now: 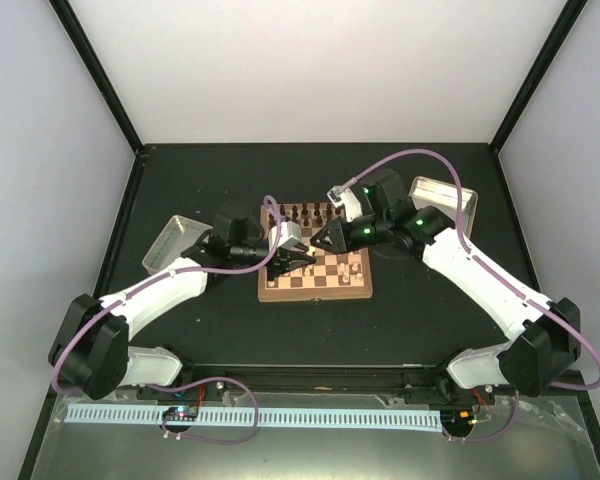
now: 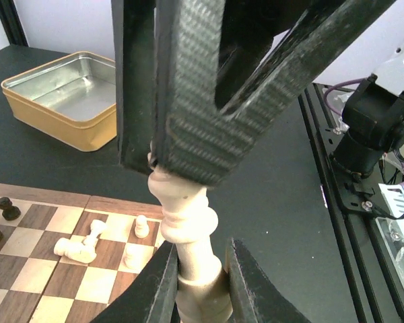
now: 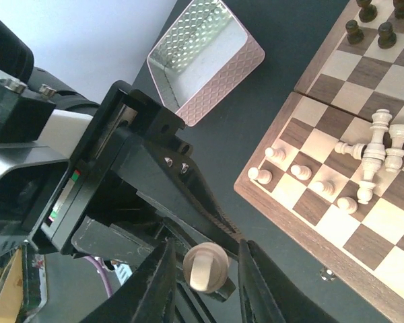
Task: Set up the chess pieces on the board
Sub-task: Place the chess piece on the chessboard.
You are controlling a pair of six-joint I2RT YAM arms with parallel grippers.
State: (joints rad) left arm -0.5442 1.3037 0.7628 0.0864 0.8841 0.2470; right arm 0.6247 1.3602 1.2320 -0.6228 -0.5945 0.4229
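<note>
The dark surface (image 1: 230,320) carries the board (image 1: 320,296) at its middle, with one shallow tray (image 1: 175,245) toward the left edge and another (image 1: 435,190) toward the far right corner. The left arm (image 1: 160,290) reaches in low from the near left corner and the right arm (image 1: 480,275) from the near right. Their wrists meet above the board's middle, tip to tip.

This looks like a hand-over. The left jaws are clamped on the thick lower stem of a pale piece (image 2: 188,222), held in the air over the board's middle with a finger (image 2: 158,289) on either side. The right arm's fingers (image 2: 202,101) come down over its head along its length. From the right wrist they stand either side of the piece (image 3: 207,267), but I cannot tell whether they are pressing on it.

To do this well, the right jaws should close squarely on the narrow neck and be firm before the left jaws part. The left arm should then draw back along the piece's length so it does not twist it.

Dark pieces (image 3: 384,30) line the board's far edge. Small pale pieces (image 3: 299,171) stand by its near left corner. A few taller ones (image 3: 374,151) lie toppled just beside them, so the landing square should be well apart from those. The base should touch the board before release.
</note>
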